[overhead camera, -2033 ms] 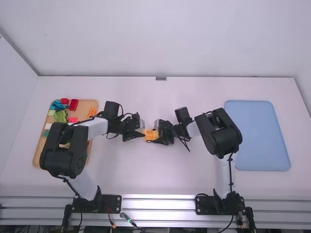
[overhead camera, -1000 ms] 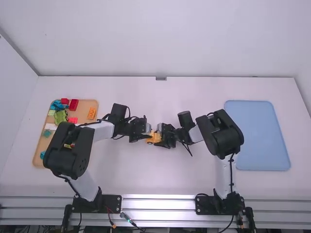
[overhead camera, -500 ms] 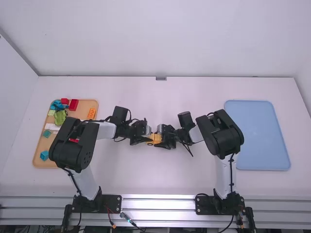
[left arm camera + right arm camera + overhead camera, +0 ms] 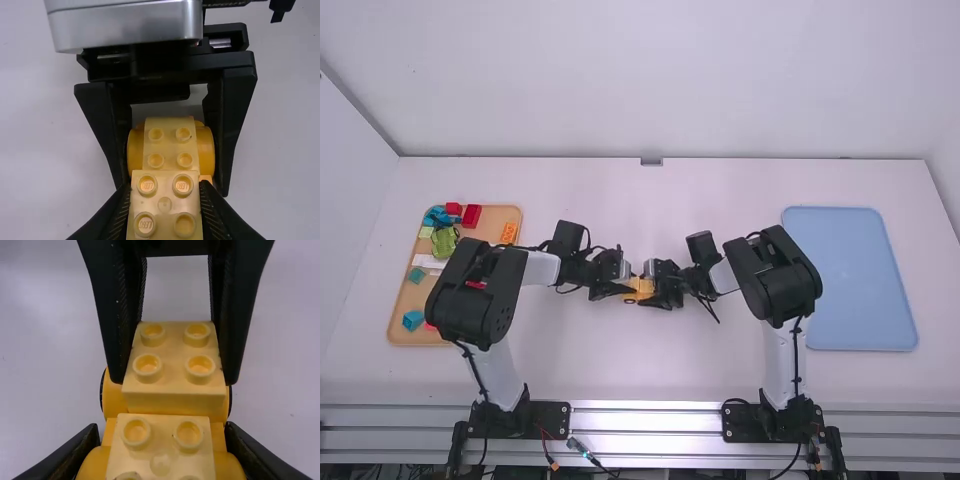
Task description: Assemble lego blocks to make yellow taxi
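Over the white counter (image 4: pixel 720 370), the left pincer (image 4: pixel 631 287) has come nearer the right pincer (image 4: pixel 653 286). Both squeeze the bumpy yellow car (image 4: pixel 175 404), closed on either end.

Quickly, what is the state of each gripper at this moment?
Left gripper: closed, holding a pale yellow block.
Right gripper: closed, holding the darker yellow car base.
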You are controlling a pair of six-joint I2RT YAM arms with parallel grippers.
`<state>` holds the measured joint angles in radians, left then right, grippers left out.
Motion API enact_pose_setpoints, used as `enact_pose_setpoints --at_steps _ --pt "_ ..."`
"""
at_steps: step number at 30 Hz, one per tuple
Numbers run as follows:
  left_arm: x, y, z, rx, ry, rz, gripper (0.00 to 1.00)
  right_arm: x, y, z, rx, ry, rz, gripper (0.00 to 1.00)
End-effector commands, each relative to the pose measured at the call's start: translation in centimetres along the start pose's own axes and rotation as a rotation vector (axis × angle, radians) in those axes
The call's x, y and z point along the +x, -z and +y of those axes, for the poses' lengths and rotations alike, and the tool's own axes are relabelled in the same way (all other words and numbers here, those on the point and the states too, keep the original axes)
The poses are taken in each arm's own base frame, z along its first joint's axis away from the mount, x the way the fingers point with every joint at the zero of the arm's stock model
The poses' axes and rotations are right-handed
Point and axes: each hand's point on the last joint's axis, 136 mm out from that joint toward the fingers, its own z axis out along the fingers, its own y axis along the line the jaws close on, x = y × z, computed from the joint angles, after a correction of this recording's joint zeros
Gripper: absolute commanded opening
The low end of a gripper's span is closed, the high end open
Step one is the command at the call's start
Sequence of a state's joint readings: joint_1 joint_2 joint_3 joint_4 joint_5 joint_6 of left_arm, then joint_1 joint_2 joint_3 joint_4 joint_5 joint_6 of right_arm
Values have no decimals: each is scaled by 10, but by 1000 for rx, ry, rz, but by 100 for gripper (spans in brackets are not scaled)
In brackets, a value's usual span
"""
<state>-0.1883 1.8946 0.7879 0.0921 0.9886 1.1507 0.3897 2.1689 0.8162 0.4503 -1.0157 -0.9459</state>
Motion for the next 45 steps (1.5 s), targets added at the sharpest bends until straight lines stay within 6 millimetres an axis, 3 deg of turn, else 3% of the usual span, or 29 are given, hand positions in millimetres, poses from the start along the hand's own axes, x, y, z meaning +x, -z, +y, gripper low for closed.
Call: enact_pose_setpoints --at_steps 1,13,15,16,18,20,21,22,30,32,33,34,35,36,37,41,45 --pt "2 -5 -11 37 19 -15 2 10 1 -1 19 -8 43 44" --pt "2 -16 -22 68 4 18 2 9 1 -4 24 -17 43 45" --pt "2 -17 -21 68 0 25 6 8 1 -4 22 -18 41 45" --pt "2 -17 -21 68 0 24 9 9 1 -4 22 -18 41 45" --pt "-2 -17 -21 72 -2 2 49 9 1 -4 24 -22 44 47" --pt "-5 -16 -20 72 -8 -15 60 9 1 -4 24 -21 43 48" --pt "-10 -14 -18 70 -17 -43 88 9 1 -4 24 -22 44 48" --pt "-15 -12 -18 72 -23 -69 97 9 1 -4 24 -21 43 48" --pt "-35 1 -9 41 -16 -40 100 9 1 -4 24 -22 44 47" --pt "-40 6 -6 22 -20 -20 96 9 1 -4 24 -22 43 47" --pt "-42 7 -5 17 -24 -17 88 9 1 -4 24 -22 44 47" --pt "-42 8 -4 12 -27 -11 73 9 1 -4 24 -21 43 47" --pt "-42 9 -3 6 -25 -6 49 9 1 -4 24 -21 43 47" --pt "-43 9 -2 3 -16 -7 20 9 1 -4 24 -21 43 47" --pt "-43 9 -2 1 -9 -8 3 9 1 -4 24 -21 43 47" --pt "-37 5 -3 9 24 0 2 9 1 -4 24 -22 43 47" --pt "-18 2 0 -11 73 70 2 9 1 -4 24 -21 43 47"
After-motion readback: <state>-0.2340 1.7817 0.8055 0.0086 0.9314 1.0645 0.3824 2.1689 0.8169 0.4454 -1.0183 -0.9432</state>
